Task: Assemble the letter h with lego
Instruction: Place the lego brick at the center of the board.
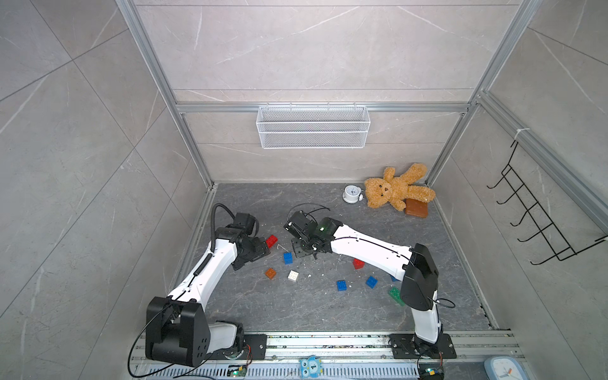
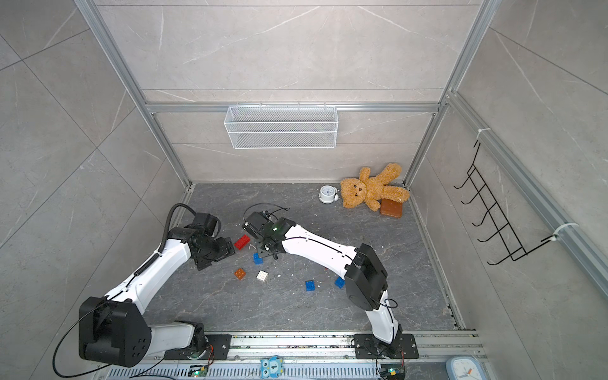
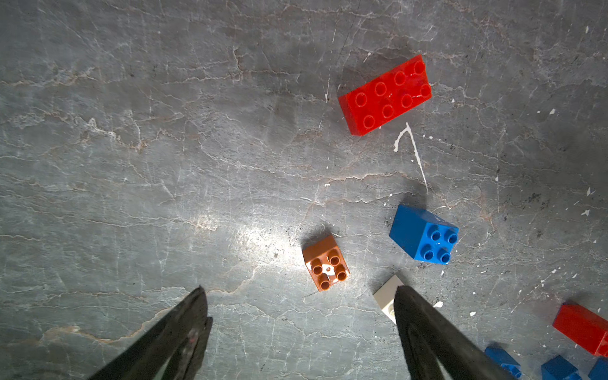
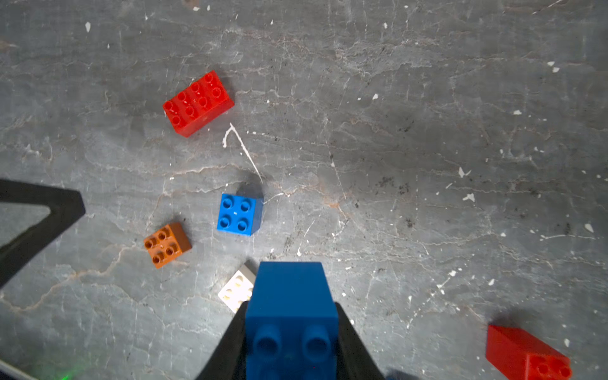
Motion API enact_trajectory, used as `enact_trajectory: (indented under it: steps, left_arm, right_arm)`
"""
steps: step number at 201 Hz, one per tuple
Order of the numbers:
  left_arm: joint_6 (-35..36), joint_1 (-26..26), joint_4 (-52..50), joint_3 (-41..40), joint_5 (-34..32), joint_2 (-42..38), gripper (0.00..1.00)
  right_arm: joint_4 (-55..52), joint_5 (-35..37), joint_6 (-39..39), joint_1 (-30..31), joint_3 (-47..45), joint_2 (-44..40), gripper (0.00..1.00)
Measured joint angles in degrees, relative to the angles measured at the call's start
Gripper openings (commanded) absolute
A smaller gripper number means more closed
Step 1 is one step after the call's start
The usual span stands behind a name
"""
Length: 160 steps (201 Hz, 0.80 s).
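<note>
Right gripper (image 4: 291,307): jaws clamped on the side walls of a held blue brick (image 4: 289,289), carried clear of the table (image 1: 296,312). The studs face the wrist camera. Judgement: gripping the walls leaves the hollow underside free to press down onto another brick.

Likely partner is the loose blue brick (image 4: 239,214), stud side up, just ahead of the held one in the right wrist view. In a top view it sits just beside the right wrist (image 1: 288,258).

Left gripper (image 3: 299,290): jaws wide, nothing between them, low over the table. The brown brick (image 3: 325,263) lies just ahead of the gap. One finger overlaps the white brick (image 3: 388,296) in the left wrist view; contact cannot be told. Judgement: parked open, ready to steady or fetch.

Other lego lies scattered and apart:
- long red brick (image 4: 198,102)
- second red brick (image 4: 526,355)
- three more blue bricks (image 1: 341,285)
- green brick (image 1: 395,294)

Nothing is joined, so the h is not yet begun.
</note>
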Motion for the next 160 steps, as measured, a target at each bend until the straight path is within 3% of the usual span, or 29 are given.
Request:
enact_trajectory:
  steps: [61,160]
  left_arm:
    - [1.1,0.0,0.9,0.0,0.3,1.2,0.9]
    - [1.8,0.0,1.5,1.1,0.8,4.3,0.9]
  right_arm:
    - [-1.7,-0.4,2.4,-0.9,1.4,7.2,0.0]
    - [-0.6,-0.6,5.4,-3.4,1.4,9.7,0.0]
